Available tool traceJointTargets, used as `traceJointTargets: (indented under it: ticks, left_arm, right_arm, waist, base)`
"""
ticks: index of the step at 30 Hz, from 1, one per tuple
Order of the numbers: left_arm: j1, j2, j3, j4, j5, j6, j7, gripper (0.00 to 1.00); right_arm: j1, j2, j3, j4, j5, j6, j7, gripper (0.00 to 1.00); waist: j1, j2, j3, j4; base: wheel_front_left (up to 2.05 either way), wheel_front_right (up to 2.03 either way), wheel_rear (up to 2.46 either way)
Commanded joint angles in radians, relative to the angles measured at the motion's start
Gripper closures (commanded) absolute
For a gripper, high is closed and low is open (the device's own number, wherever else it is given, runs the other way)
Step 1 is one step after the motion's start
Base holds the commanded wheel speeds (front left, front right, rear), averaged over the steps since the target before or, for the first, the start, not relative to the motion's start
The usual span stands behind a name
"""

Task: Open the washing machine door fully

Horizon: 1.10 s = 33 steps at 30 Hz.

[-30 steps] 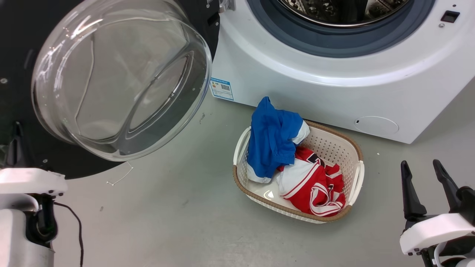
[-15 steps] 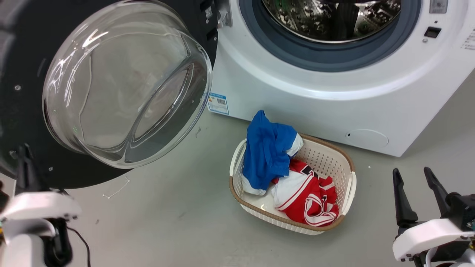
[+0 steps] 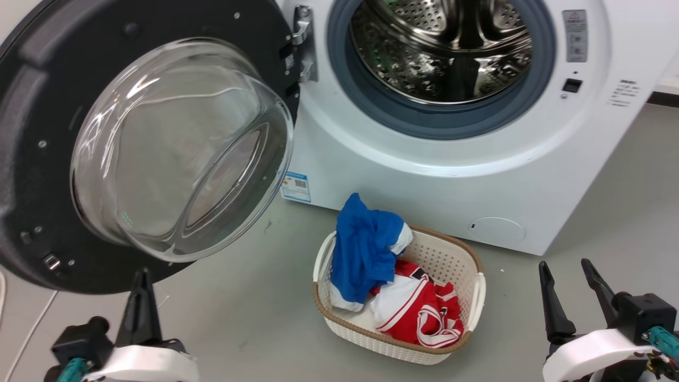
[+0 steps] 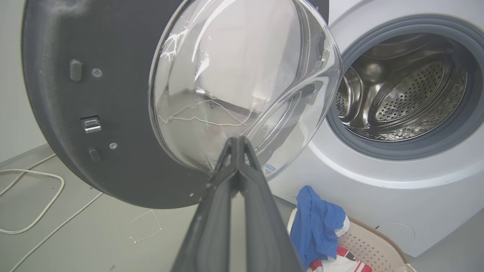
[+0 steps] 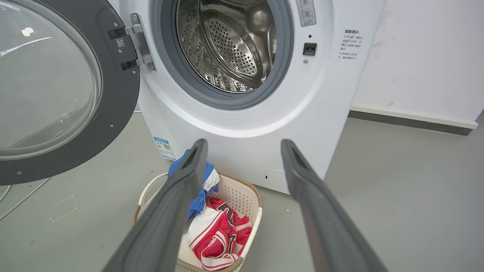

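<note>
Head downward — all share washing machine [image 3: 424,175].

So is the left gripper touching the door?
Cannot tell. In the head view the left gripper overlaps the door at its lower rim; neither that nor the wrist view shows depth.

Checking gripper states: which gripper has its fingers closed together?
The left gripper: its two fingers meet at the tips, holding nothing, while the right gripper has its fingers well apart.

the washing machine door [image 5: 121,98] stands swung wide, right gripper [image 5: 242,143] spread.
</note>
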Motion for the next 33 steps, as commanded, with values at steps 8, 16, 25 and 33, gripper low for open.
traceJointTargets:
  ticks: [8, 16, 25, 33]
  left_arm:
    - [0.011, -0.027, -0.096, -0.036, 0.031, -0.024, 0.018, 0.65]
    - [-0.044, -0.03, -0.161, 0.005, 0.075, -0.026, 0.014, 0.0]
    - [-0.07, -0.014, -0.177, 0.05, 0.128, 0.011, -0.001, 0.0]
    - [-0.049, -0.017, -0.176, 0.059, 0.128, 0.023, -0.014, 0.0]
  right_arm:
    - [-0.015, 0.008, 0.024, 0.013, -0.01, 0.0, -0.013, 0.0]
    - [-0.049, 0.01, 0.052, 0.039, -0.003, 0.0, -0.031, 0.0]
    - [-0.068, 0.009, 0.076, 0.06, -0.004, 0.0, -0.05, 0.0]
    - [-0.052, 0.005, 0.089, 0.055, -0.005, 0.0, -0.059, 0.0]
  waist:
    - [0.0001, -0.0001, -0.016, -0.106]
    - [0.0001, -0.0001, -0.007, -0.224]
    - [0.0001, -0.0001, -0.01, -0.31]
    - [0.0001, -0.0001, -0.028, -0.333]
  base:
    - [0.0, 0.0, 0.0]
    - [0.0, 0.0, 0.0]
    - [0.0, 0.0, 0.0]
    - [0.0, 0.0, 0.0]
